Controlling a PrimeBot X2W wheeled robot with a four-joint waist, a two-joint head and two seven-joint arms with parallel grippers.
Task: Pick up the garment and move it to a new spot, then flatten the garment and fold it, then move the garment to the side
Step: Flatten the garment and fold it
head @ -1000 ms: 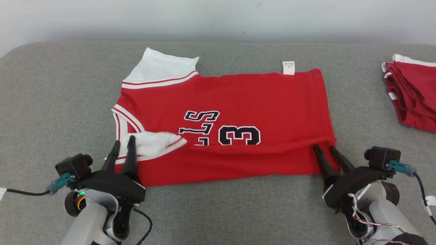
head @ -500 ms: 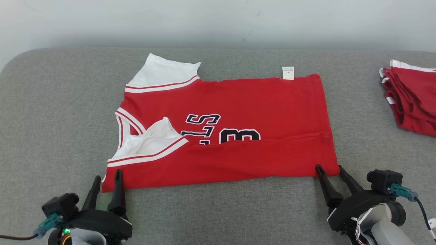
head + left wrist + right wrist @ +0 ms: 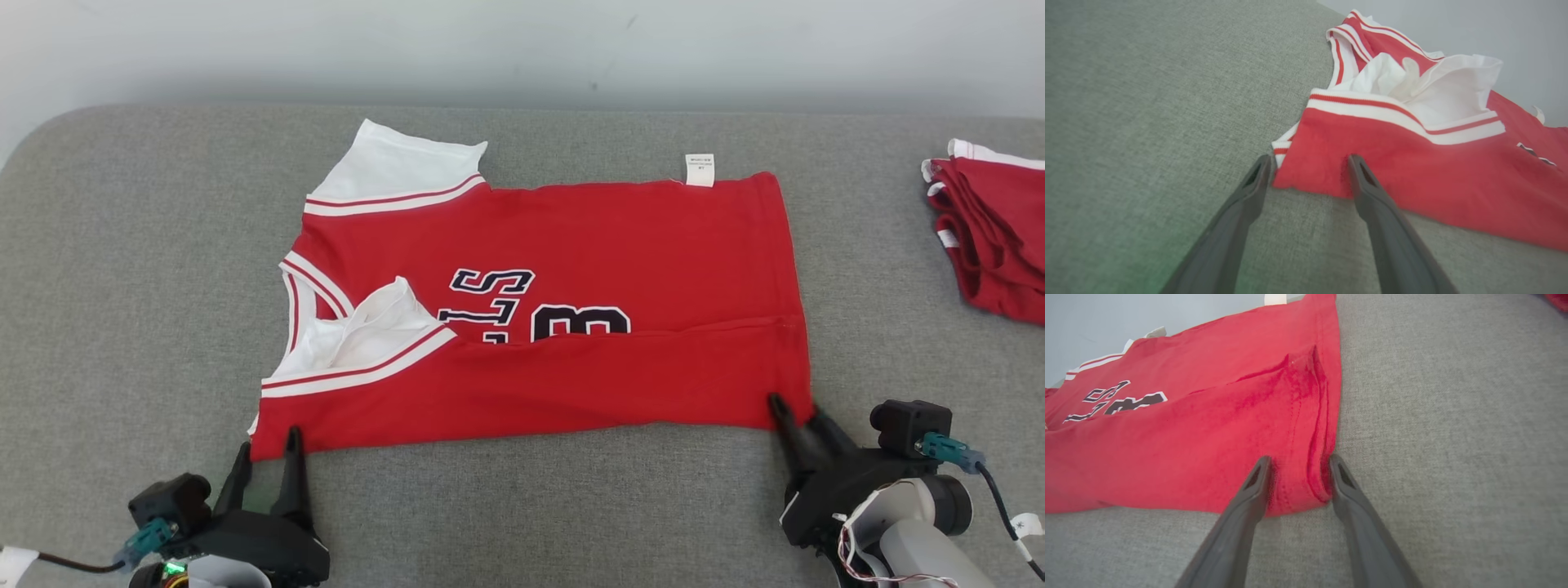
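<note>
The garment (image 3: 571, 245) is a red jersey with white sleeves and dark numbers, spread on the grey padded surface (image 3: 122, 286). Its near edge is folded up over the lower part of the numbers. My left gripper (image 3: 268, 447) stands open at the near left corner. In the left wrist view that red corner (image 3: 1310, 171) lies between the two fingers of the left gripper (image 3: 1309, 163). My right gripper (image 3: 796, 408) is at the near right corner, with its jaws apart but narrower. The bunched hem (image 3: 1300, 477) sits between the fingers of the right gripper (image 3: 1299, 461).
A pile of red garments with white trim (image 3: 992, 237) lies at the far right of the surface. A pale wall (image 3: 522, 41) runs along the back edge. The surface's corner rounds off at the far left.
Both grippers let go of the folded edge, drew back towards me and opened. The left then drew back a little further at its near corner, and the right stayed about where it was. The right jaws have narrowed around the hem.
</note>
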